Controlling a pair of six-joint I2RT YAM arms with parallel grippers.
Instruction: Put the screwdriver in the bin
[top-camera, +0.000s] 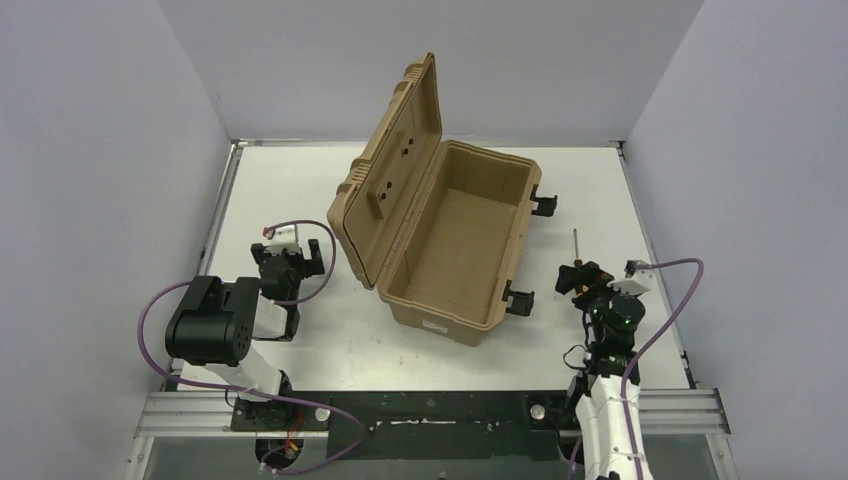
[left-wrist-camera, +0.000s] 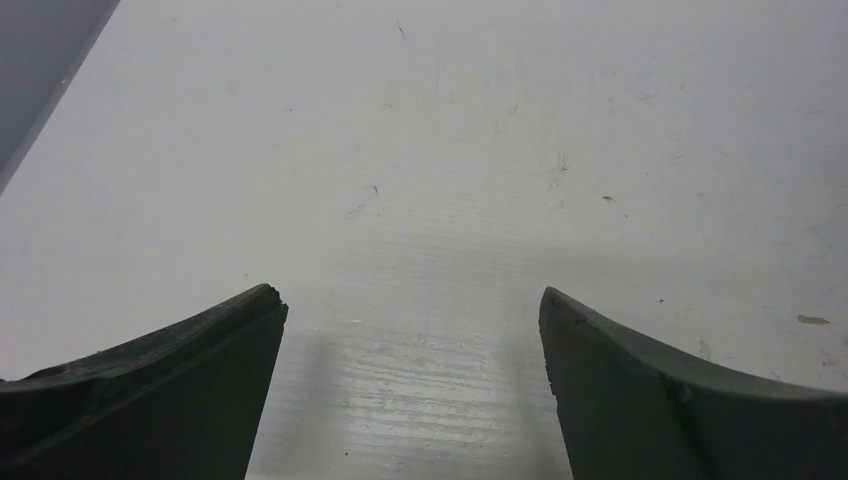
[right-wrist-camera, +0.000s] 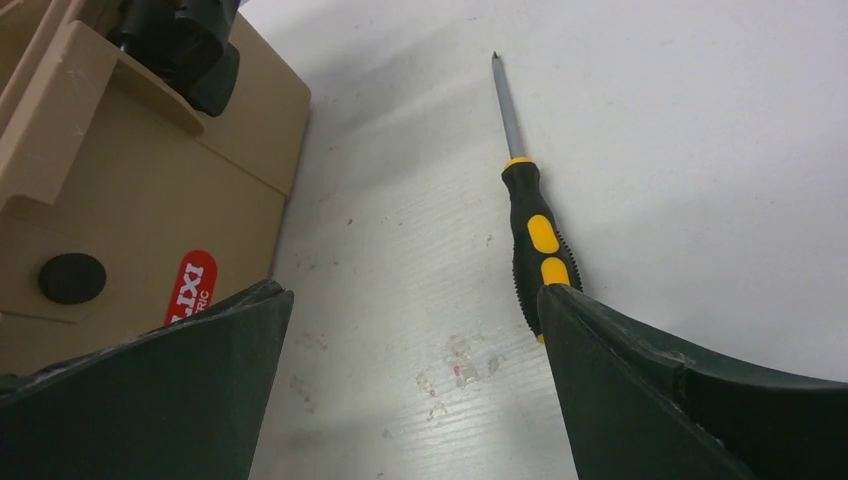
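Observation:
The screwdriver (top-camera: 577, 245) lies flat on the white table, right of the bin, with its thin shaft pointing away from the arms. In the right wrist view its black-and-yellow handle (right-wrist-camera: 530, 220) runs down behind my right finger (right-wrist-camera: 640, 400). My right gripper (right-wrist-camera: 412, 300) is open and empty, low over the table at the handle end (top-camera: 583, 278). The tan bin (top-camera: 440, 322) stands in the middle of the table, its ribbed lid (top-camera: 395, 170) swung up to the left, its inside empty. My left gripper (top-camera: 292, 262) is open and empty left of the bin, over bare table (left-wrist-camera: 412, 300).
Black latches (top-camera: 545, 203) (top-camera: 519, 299) stick out of the bin's right side toward the screwdriver. The bin's tan wall (right-wrist-camera: 150, 200), with a red label, and one latch (right-wrist-camera: 185, 45) fill the left of the right wrist view. Grey walls enclose the table.

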